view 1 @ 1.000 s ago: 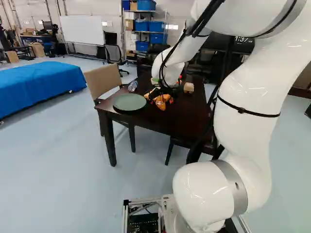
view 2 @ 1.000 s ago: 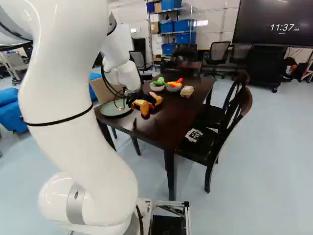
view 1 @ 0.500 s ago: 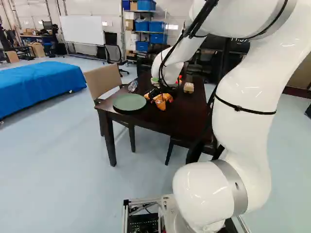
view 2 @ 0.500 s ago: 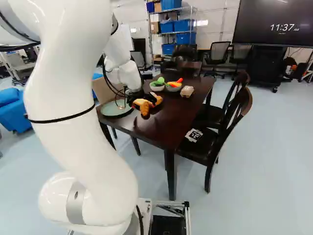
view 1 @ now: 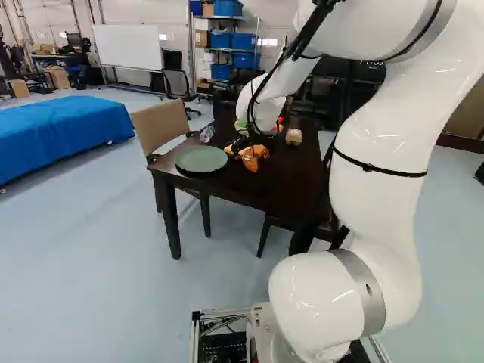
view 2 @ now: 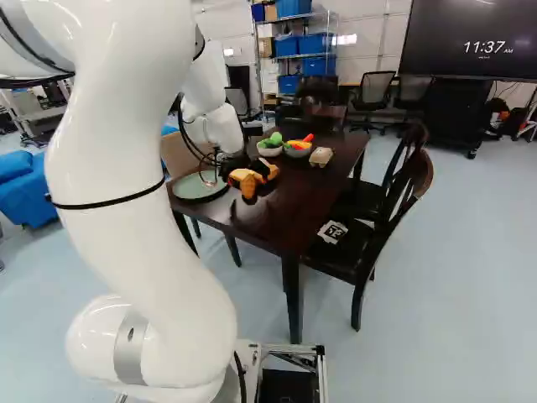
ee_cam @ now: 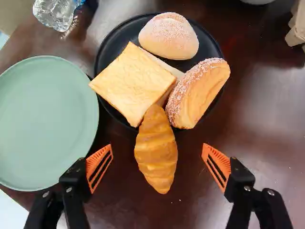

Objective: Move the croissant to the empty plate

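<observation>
Croissant (ee_cam: 156, 151), tip over the black plate (ee_cam: 107, 52) — clear only in wrist view.

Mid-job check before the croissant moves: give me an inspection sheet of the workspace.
Surface: dark glossy table; spills, nothing seen.
Job's things: croissant on the table, one end at the black plate; green plate empty, alongside.
Clutter: three other breads on the black plate; clear bottle; two bowls of toy vegetables, egg carton beyond.
Gripper: open, fingers either side of the croissant, not touching it.
Cables: black, looping along the arm; snags, nothing seen.
Surroundings: chairs at the table.
</observation>
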Motion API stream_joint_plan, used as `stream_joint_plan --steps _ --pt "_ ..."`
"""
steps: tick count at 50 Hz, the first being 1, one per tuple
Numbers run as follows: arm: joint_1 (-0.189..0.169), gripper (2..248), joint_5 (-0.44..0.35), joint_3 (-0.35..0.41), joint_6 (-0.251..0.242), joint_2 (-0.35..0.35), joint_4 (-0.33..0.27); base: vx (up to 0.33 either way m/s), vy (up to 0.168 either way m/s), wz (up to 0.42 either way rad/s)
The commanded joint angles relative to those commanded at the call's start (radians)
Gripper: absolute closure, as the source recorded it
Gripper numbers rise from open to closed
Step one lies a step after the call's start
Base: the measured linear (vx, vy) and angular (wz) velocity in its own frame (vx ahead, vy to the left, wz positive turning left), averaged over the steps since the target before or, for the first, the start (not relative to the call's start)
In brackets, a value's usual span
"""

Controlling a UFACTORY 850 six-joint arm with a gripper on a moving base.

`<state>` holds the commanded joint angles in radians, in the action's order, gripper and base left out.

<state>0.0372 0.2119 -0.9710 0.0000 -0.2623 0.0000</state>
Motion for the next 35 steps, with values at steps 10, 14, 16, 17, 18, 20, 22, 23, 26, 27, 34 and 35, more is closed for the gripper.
stream_joint_plan --steps 10,14,16,17,18,20,22,23,26,27,34,35 --pt "0.000 16 0.000 0.000 0.000 0.000 0.000 0.000 0.000 0.000" --pt "0.000 29 0.000 0.000 0.000 0.000 0.000 0.000 0.000 0.000" --pt "0.000 29 0.000 0.000 0.000 0.000 0.000 0.000 0.000 0.000" --pt "0.000 29 0.000 0.000 0.000 0.000 0.000 0.000 0.000 0.000" --pt "0.000 29 0.000 0.000 0.000 0.000 0.000 0.000 0.000 0.000" --pt "0.000 41 0.000 0.000 0.000 0.000 0.000 0.000 0.000 0.000" --pt "0.000 41 0.000 0.000 0.000 0.000 0.000 0.000 0.000 0.000" --pt "0.000 41 0.000 0.000 0.000 0.000 0.000 0.000 0.000 0.000" --pt "0.000 53 0.000 0.000 0.000 0.000 0.000 0.000 0.000 0.000" --pt "0.000 53 0.000 0.000 0.000 0.000 0.000 0.000 0.000 0.000" --pt "0.000 65 0.000 0.000 0.000 0.000 0.000 0.000 0.000 0.000" --pt "0.000 77 0.000 0.000 0.000 0.000 0.000 0.000 0.000 0.000"
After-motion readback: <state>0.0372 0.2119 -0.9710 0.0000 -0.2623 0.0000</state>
